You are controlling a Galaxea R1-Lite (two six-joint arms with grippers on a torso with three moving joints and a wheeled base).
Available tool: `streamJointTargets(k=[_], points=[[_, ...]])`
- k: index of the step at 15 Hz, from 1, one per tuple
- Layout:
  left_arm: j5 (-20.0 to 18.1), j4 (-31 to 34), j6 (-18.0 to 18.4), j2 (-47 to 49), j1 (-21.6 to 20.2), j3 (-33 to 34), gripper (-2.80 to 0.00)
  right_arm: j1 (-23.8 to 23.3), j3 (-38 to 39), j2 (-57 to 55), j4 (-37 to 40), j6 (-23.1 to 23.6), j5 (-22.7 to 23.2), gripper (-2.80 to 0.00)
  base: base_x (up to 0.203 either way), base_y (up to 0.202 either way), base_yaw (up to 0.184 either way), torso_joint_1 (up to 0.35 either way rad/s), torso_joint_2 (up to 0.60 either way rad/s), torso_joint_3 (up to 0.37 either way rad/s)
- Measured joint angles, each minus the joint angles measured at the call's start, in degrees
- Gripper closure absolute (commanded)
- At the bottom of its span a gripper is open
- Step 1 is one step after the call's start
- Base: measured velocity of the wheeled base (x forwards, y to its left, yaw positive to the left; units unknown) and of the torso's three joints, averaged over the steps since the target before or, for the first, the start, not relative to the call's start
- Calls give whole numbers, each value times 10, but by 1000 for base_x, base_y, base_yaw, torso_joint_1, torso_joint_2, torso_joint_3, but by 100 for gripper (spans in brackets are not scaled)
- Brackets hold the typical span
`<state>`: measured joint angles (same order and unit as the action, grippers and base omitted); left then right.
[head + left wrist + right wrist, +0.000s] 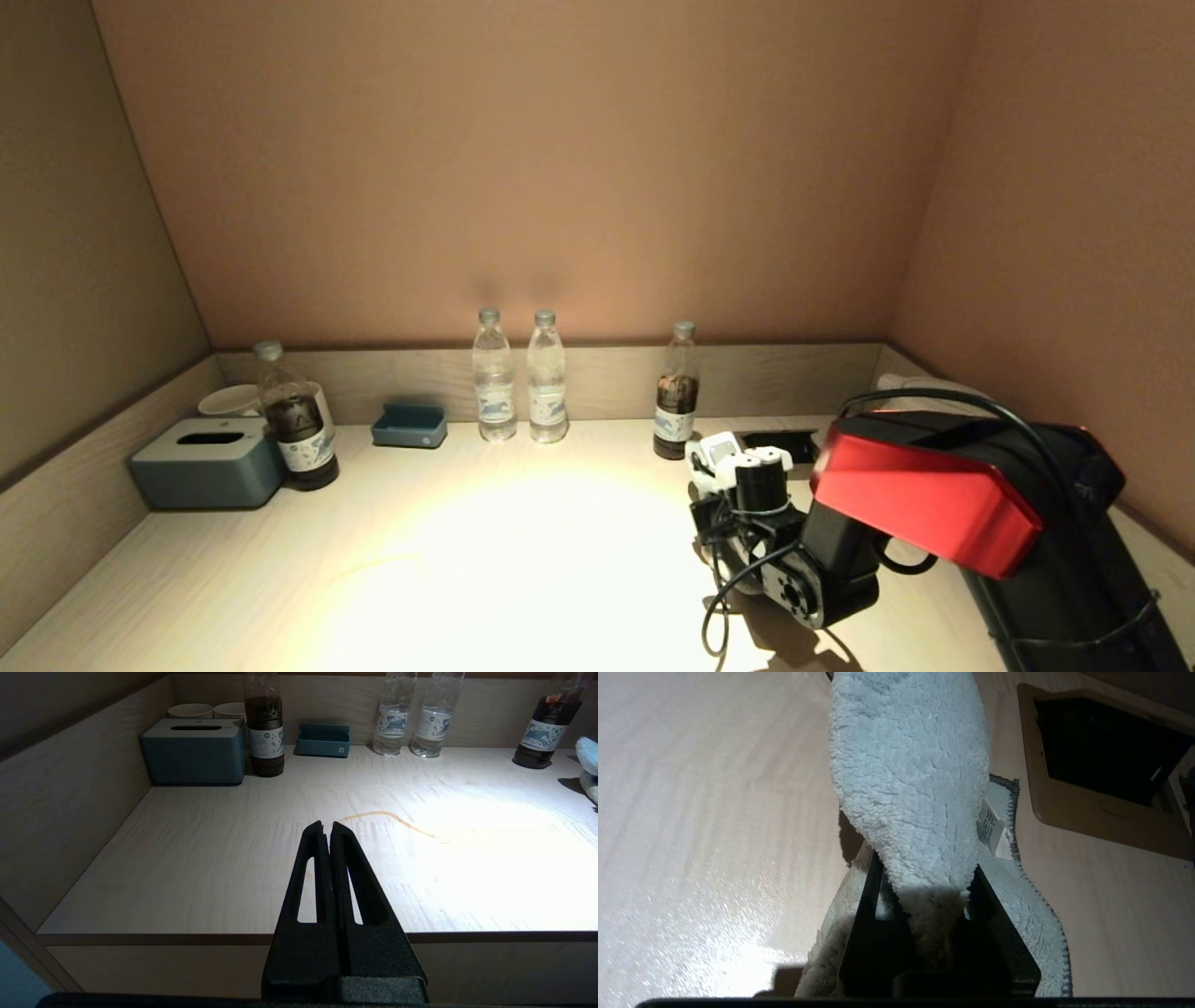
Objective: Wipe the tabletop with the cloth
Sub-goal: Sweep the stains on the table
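The pale wooden tabletop (523, 579) fills a walled alcove, brightly lit at its middle, and a thin curved brownish streak (392, 820) shows on it in the left wrist view; the right arm (934, 504), with its red cover, reaches in from the right side over the tabletop's right half; against the left wall stands a blue-grey tissue box (207, 462), with a white cup (229, 400) behind it and a dark-filled bottle (297, 420) just beside it; a small blue tray (410, 426) lies near the back wall, then two clear water bottles (519, 378) side by side, then another dark-filled bottle (676, 394) further right; the right gripper (924, 891) is clamped on the cloth (915, 779), a pale fluffy towel bunched between the fingers, its long axis running straight out from the fingertips, away from the wrist, with a stitched edge and a small label trailing at one side; the cloth sits right of centre, near the dark recessed socket panel (780, 443); the left gripper (327, 833) hangs before the table's front edge, its fingers pressed together on nothing.
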<state>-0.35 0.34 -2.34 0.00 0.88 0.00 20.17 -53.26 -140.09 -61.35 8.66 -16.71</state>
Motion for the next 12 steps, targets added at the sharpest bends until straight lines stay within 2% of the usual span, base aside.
streamJointTargets(k=[4,6,12], points=[[0,0,0,0,0,0,0,26,-66,-17,63,-3,-18,0,0,0,0,0,0,0],[0,0,0,0,0,0,0,40,-125,-33,92,-8,-30,0,0,0,0,0,0,0],[0,0,0,0,0,0,0,73,-246,-68,189,-40,-43,0,0,0,0,0,0,0]])
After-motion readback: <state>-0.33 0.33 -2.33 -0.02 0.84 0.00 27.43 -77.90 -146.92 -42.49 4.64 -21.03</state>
